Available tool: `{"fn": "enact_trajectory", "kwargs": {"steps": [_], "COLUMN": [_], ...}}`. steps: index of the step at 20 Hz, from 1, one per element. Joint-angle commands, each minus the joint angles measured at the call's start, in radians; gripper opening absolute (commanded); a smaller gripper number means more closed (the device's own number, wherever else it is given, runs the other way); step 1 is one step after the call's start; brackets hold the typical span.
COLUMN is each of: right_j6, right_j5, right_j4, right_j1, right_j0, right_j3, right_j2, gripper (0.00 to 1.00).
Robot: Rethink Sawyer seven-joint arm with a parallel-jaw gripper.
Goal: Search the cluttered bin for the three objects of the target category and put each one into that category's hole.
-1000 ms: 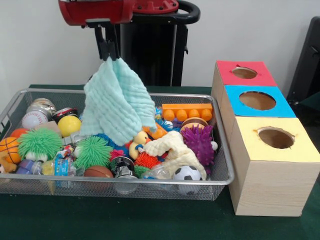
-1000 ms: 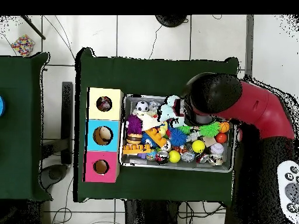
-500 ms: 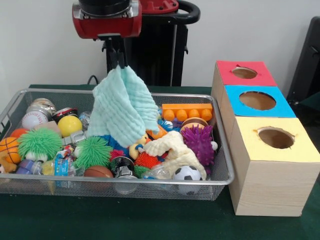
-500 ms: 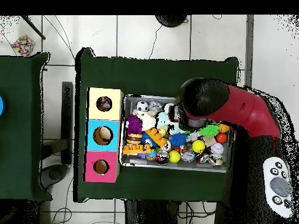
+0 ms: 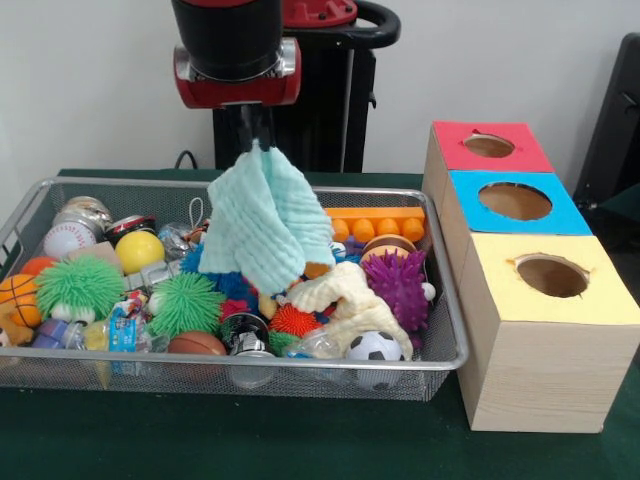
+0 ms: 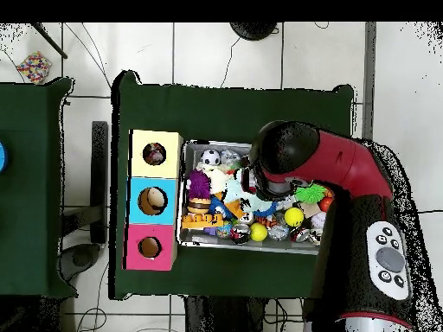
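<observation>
The red and black arm comes down over the middle of the wire bin, wrist tilted. Its gripper is pinched shut on the top corner of the mint green cloth. The cloth hangs directly beneath, its lower folds brushing the toys, well left of the coloured boxes.

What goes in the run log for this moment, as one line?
claw: shut on mint cloth | cloth: hanging over wire bin | boxes: cloth not yet delivered
</observation>
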Motion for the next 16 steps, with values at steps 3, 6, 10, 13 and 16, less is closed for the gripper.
{"fn": "enact_trajectory", "kwargs": {"steps": [3,6,10,13,16], "right_j6": [0.179,0.19,0.104,0.091,0.182], "right_j5": [0.125,0.012,0.015,0.005,-0.029], "right_j4": [-0.033,-0.02,-0.037,-0.071,-0.105], "right_j1": [0.068,0.068,0.069,0.06,0.079], "right_j0": [0.016,0.01,-0.008,-0.005,0.006], "right_j3": [-0.001,0.01,0.01,-0.001,-0.06], "right_j2": [-0.015,-0.019,-0.003,-0.025,-0.085], "gripper": [1.0,1.0,1.0,1.0,1.0]}}
